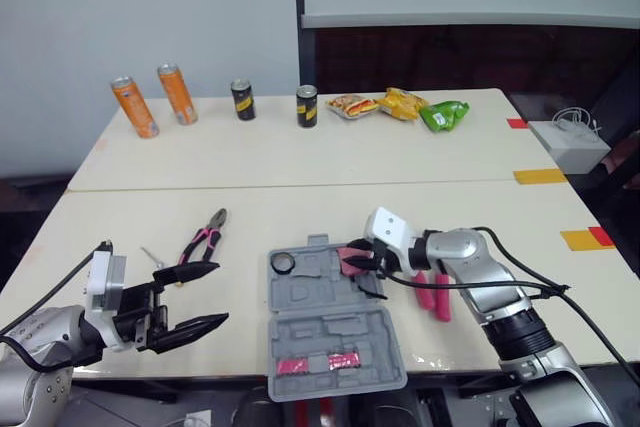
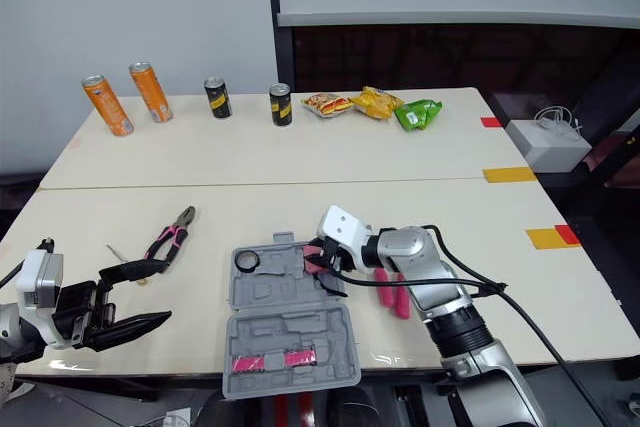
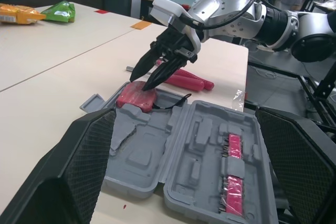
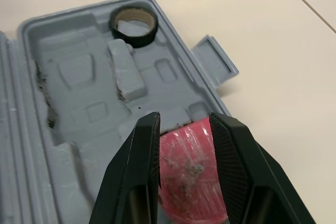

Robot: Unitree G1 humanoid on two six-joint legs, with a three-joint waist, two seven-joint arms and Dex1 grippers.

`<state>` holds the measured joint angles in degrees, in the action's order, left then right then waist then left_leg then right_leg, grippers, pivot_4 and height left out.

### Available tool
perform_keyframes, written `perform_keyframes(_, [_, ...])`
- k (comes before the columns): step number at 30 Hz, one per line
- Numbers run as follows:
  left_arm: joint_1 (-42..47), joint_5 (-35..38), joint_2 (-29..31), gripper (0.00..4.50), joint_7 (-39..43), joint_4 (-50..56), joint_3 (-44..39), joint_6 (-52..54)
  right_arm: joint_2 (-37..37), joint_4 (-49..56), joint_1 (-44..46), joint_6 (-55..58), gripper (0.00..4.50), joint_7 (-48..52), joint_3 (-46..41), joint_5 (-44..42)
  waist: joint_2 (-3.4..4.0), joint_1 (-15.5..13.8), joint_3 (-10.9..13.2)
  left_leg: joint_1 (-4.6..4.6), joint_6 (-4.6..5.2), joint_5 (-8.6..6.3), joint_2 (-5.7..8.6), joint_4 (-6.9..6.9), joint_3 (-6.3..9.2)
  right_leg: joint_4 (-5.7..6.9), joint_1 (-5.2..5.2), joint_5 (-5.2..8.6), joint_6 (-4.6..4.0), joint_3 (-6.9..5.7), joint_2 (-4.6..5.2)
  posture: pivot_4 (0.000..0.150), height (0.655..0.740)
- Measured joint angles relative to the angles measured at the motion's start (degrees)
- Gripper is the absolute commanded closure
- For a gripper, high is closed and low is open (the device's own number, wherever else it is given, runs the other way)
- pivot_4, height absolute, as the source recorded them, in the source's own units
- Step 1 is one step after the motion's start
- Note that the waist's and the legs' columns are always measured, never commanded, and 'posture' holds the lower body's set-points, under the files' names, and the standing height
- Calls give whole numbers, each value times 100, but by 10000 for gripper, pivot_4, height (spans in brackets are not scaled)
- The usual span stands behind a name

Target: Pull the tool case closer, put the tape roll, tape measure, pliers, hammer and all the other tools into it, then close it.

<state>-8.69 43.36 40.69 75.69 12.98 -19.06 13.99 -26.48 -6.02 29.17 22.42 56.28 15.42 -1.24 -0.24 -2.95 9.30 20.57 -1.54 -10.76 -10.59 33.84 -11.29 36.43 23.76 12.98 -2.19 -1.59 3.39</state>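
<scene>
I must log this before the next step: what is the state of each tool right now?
Left tool: open, holding nothing.
Right tool: at the pink tape measure in the tool case; grip cannot be told.

Tape roll [image 1: 283, 263] inside tool case [image 1: 335, 335]; pliers [image 1: 205, 237] left.

We're getting soft, even indoor light from overhead, nothing harsh. The table [image 1: 300, 162] comes out bright and pale, and the cans [image 1: 307, 105] drop only short, faint shadows. The tool case [image 1: 335, 332] is evenly lit, while the room behind the table goes dim.
</scene>
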Motion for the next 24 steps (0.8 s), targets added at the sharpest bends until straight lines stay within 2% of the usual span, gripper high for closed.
perform_keyframes(6, [-3,0,-24,0,-38,0,0,-7,106,-356,-119,21,29682,-437,-60,4,-1,0,-1,-6,0,0,1,-9,-2,-5,-4,0,0,0,0,1500,7400])
perform_keyframes(13, [-20,-7,-50,0,-48,-4,1,-18,151,-408,-187,457,29682,-548,97,37,-25,-19,-39,-54,-1,-1,3,-23,-4,-22,-47,3,4,2,0,1500,7400])
perform_keyframes(17, [-19,-25,-73,0,-58,-13,5,-17,179,-430,-172,660,29682,-554,212,71,-48,-24,-92,-109,-12,-8,4,-46,-3,-42,-101,12,18,1,0,1500,7400])
perform_keyframes(20, [-19,-49,-115,0,-125,-17,6,-9,227,-501,-184,648,29682,-626,199,67,-68,-31,-105,-153,-18,-12,7,-65,-5,-60,-137,42,62,3,0,1500,7400])
perform_keyframes(24, [-34,-46,-297,0,-413,-37,4,48,555,-654,-548,-38,29682,-818,-509,-404,-81,-39,-94,-133,-19,-13,9,-68,-14,-76,-124,25,34,10,0,1500,7400])
